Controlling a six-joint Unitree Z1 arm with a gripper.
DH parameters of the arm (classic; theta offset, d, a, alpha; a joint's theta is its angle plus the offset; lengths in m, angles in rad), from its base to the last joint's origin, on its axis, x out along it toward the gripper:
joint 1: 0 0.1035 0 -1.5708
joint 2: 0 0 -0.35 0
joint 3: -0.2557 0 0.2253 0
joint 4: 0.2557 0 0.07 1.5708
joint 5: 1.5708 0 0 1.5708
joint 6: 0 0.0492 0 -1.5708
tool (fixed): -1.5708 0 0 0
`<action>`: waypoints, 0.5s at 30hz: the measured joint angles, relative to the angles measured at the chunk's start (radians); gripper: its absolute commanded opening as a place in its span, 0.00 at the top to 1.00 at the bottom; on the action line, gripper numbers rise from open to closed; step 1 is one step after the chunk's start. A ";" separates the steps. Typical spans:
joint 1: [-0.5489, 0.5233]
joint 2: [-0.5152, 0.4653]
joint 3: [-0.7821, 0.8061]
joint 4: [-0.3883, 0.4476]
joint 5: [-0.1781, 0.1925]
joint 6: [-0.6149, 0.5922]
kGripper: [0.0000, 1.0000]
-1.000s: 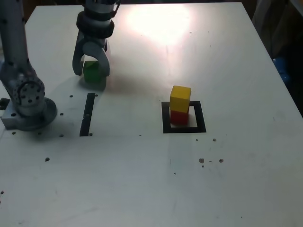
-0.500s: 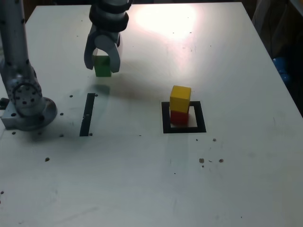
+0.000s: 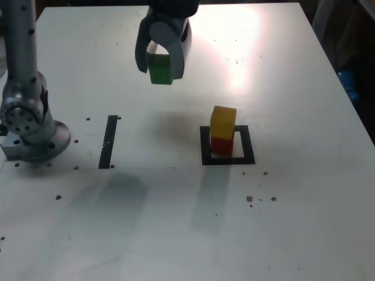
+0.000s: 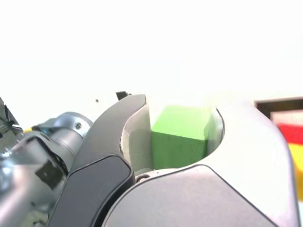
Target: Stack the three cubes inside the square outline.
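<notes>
Grey two-finger pincer [image 3: 160, 63] is clamped on the small matte green cube [image 3: 160, 70], held in the air above the white table [image 3: 293, 222]. Wrist view: green cube [image 4: 182, 135] sits deep between the curved jaws, one jaw on each side face.

Below the pincer & off toward the exterior view's right: small matte yellow cube [image 3: 223, 122] on top of the matte red cube [image 3: 221, 145], both inside the thick black square outline [image 3: 205, 146].

Judgement: cube looks rigid, light, not fragile; matte faces should give decent grip. Side-face hold is right, leaves the bottom free for placing. Stack looks narrow, so a nudge could topple it.
</notes>
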State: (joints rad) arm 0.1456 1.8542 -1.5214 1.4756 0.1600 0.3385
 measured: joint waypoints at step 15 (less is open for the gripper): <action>-0.178 0.116 -0.246 0.104 -0.017 -0.053 0.71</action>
State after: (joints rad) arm -0.0328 1.9706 -1.7674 1.5799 0.1432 0.2852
